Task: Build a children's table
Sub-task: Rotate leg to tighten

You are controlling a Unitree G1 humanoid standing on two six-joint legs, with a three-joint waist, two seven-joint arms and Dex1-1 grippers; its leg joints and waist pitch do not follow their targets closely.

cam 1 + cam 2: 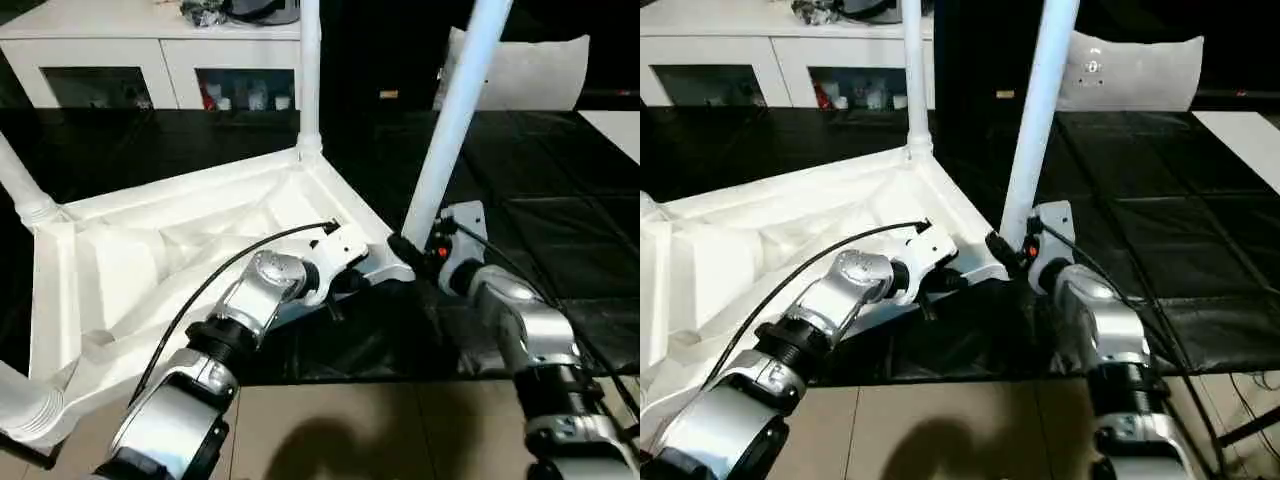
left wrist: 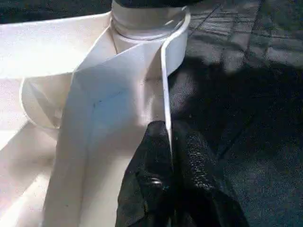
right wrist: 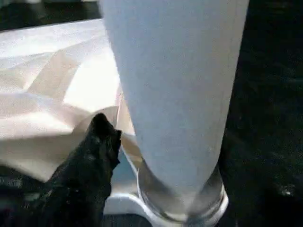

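Note:
The white tabletop [image 1: 150,250] lies underside up on a black mat, showing its ribs. Tube legs stand in its corner sockets: one at the far corner [image 1: 310,70], one at the left [image 1: 20,185], one at the near left [image 1: 25,405]. A fourth leg [image 1: 455,110] rises from the near right socket [image 3: 184,208]. My left gripper [image 2: 169,142] is shut on the thin rim [image 2: 165,85] just beside that socket. My right gripper [image 1: 408,250] sits at the foot of this leg, open, its black finger [image 3: 94,156] a little off the tube; the other finger is hidden behind the leg.
A white cabinet with glass doors [image 1: 150,60] stands at the back left. A white panel [image 1: 530,70] leans at the back right. The black mat [image 1: 560,230] spreads to the right, and beige floor tiles [image 1: 350,430] lie in front of it.

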